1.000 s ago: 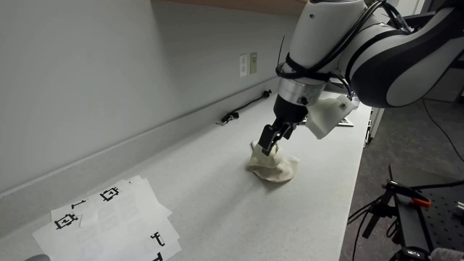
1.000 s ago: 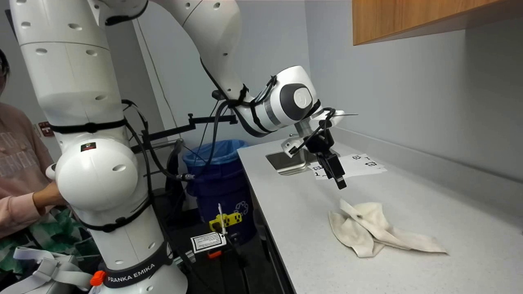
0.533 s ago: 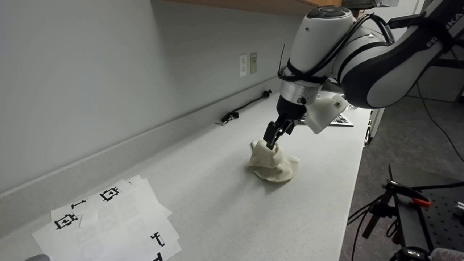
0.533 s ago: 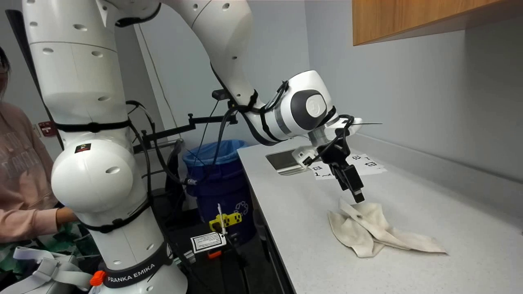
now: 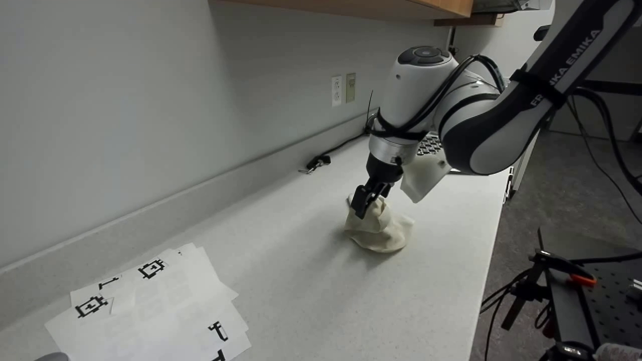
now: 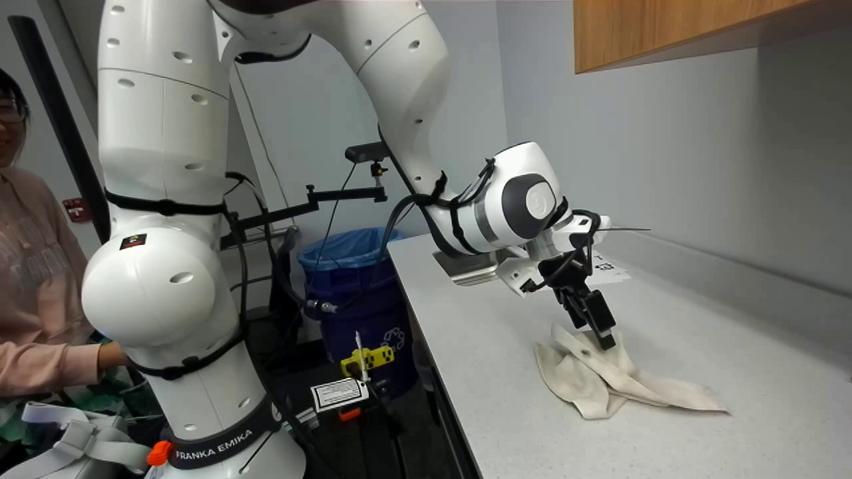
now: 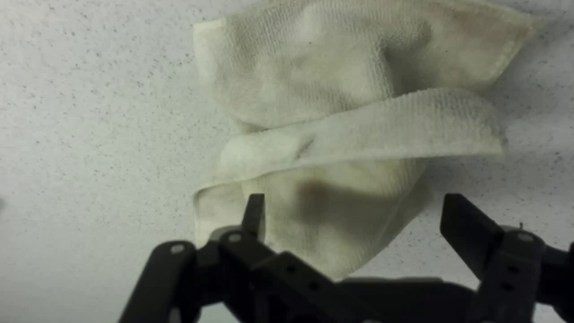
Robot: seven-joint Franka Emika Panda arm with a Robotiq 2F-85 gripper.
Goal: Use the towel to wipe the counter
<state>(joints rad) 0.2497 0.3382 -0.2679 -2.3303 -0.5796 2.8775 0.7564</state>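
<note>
The cream, wrinkled cloth towel (image 7: 354, 130) lies on the long, speckled white counter (image 5: 401, 301). Above it, the black two-fingered gripper (image 7: 354, 211) has its jaws wide apart; whether they touch it is unclear.

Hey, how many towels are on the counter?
1: a crumpled cream towel on the white counter, by the open gripper. Others may be hidden behind the robot arm.

My wrist view cuts the towel (image 7: 332, 67) off at the top edge; whether the gripper (image 7: 355, 204) touches it, I can't quite tell.
</note>
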